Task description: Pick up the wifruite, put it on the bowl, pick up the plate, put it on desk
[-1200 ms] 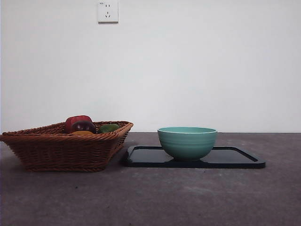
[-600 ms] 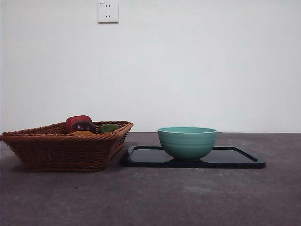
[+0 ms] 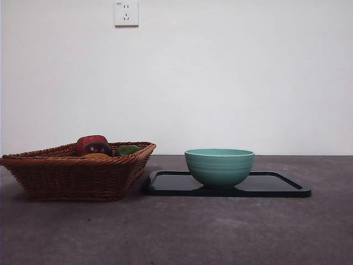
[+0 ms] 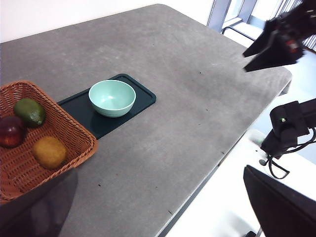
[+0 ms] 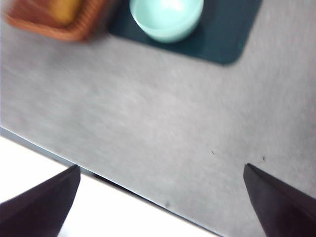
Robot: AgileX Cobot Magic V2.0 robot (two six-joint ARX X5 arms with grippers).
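The wifruite [image 4: 49,151], a small orange fruit, lies in the wicker basket [image 4: 19,168] beside a dark red fruit and a green one; only its top shows over the rim in the front view [image 3: 97,156]. The teal bowl [image 3: 219,167] stands empty on the plate [image 3: 276,186], a flat dark tray, just right of the basket. Both rest on the grey desk [image 3: 220,232]. My left gripper [image 4: 158,207] hangs open high above the desk's near side. My right gripper [image 5: 160,197] is open over the desk's edge, its view blurred.
The basket [image 3: 71,171] nearly touches the plate's left end. A white wall with a socket [image 3: 126,14] closes the back. The right arm [image 4: 276,42] shows dark beyond the desk's corner in the left wrist view. Neither arm appears in the front view.
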